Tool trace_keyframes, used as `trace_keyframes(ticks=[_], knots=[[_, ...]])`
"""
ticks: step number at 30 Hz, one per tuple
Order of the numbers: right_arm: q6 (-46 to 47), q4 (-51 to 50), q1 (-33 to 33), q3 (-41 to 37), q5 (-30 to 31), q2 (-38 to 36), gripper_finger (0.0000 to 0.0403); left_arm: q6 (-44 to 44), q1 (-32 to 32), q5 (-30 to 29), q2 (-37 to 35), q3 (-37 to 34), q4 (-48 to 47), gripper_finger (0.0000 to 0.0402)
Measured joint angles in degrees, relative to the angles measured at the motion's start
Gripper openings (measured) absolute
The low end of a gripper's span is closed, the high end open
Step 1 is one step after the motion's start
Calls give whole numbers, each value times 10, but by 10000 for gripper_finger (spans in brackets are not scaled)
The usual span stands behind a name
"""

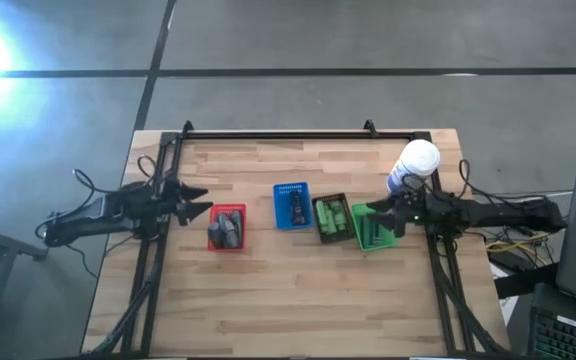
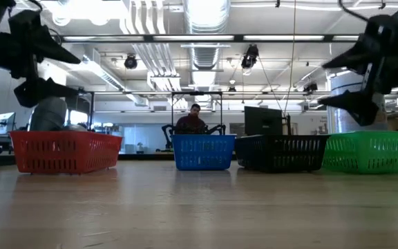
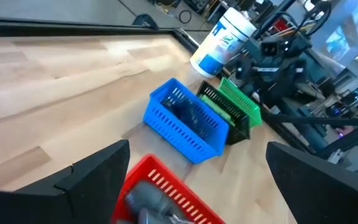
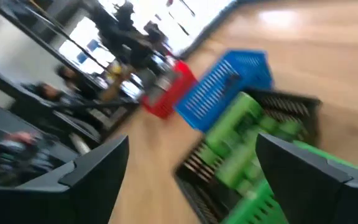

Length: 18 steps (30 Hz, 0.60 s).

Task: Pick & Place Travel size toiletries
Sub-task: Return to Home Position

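Toiletries [image 1: 334,217] binned; left gripper [image 1: 204,203], right gripper [image 1: 375,212] hover splayed

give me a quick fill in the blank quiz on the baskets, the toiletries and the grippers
1. The grey toiletries lie in the ___ basket.
2. The green bottles lie in the ___ basket, between the blue basket and the green basket.
3. The white canister stands on the ___ arm's side of the table.
4. The left gripper and the right gripper both have their fingers ___.

Missing words: red; black; right; open
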Motion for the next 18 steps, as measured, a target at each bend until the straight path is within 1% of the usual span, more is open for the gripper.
trace_keyframes(ticks=[4, 7, 10, 13, 15, 18], knots=[[2, 11, 0, 1, -9, -75, 355, 0, -10, -1, 0, -30, 4, 383], [2, 3, 0, 0, -10, -117, 360, 0, -23, -1, 0, -51, 9, 383], [2, 25, 1, 0, -11, -118, 359, 1, -38, 0, 0, -49, 11, 383], [2, 25, 4, 0, -15, -118, 353, 0, -55, 0, 0, -51, 29, 383], [2, 26, 4, 0, -13, -118, 347, 0, -69, 0, 0, -67, 54, 383], [2, 26, 4, 0, -13, -118, 339, 0, -90, 1, 0, -74, 84, 383]])
